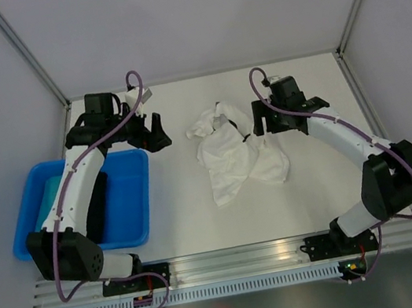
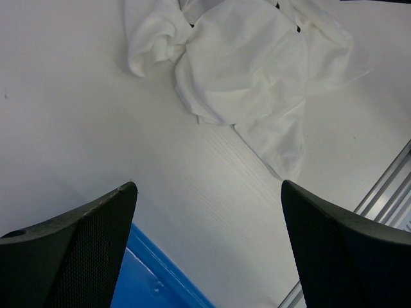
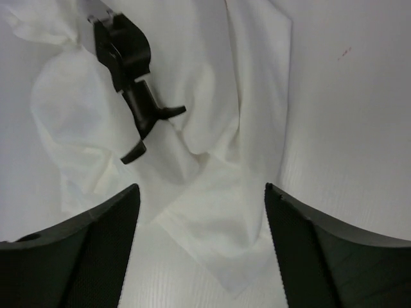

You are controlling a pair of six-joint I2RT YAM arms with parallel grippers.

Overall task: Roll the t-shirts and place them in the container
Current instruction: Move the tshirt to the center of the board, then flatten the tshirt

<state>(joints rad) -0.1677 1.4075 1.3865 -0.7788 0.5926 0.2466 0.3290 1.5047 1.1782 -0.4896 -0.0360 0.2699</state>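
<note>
white t-shirt [image 1: 234, 153] lies crumpled and unrolled on the bench [image 1: 175, 207], left hand [image 1: 156, 135] and right hand [image 1: 265, 124] both spread and empty; its rolling not yet begun.

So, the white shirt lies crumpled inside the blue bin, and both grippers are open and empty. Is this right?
Not quite. The white shirt lies crumpled on the table, outside the blue bin, as the top view shows. The left gripper and right gripper are open and empty.
</note>
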